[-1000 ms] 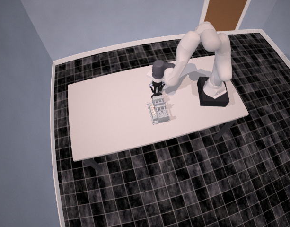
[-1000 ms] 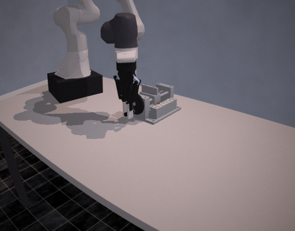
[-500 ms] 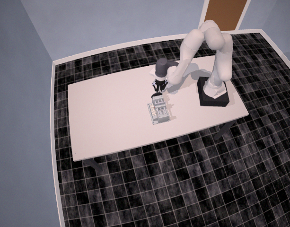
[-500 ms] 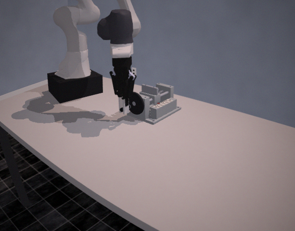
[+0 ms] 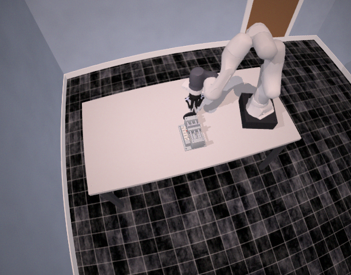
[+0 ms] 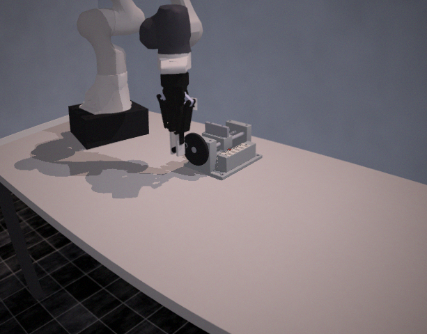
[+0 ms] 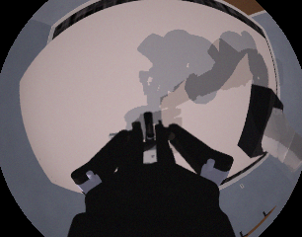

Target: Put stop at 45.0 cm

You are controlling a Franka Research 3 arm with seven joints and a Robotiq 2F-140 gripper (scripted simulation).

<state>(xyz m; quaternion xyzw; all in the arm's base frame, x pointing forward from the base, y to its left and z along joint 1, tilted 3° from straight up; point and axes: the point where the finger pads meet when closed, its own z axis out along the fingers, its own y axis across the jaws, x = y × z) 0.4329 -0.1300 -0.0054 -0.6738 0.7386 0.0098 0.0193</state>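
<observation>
I had the gripper (image 6: 177, 147) clamped on the crank knob at the left rim of the black handwheel (image 6: 196, 149), which looked rigid, at the near-left end of the grey stop fixture (image 6: 230, 154).

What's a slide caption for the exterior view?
Gripper shut on the handwheel crank, beside the grey stop fixture on the table.

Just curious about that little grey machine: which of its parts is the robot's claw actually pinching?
The black round handwheel at the fixture's end nearest the robot's base. The gripper grips its crank knob; the grey blocks and scale strip lie beyond, untouched.
</observation>
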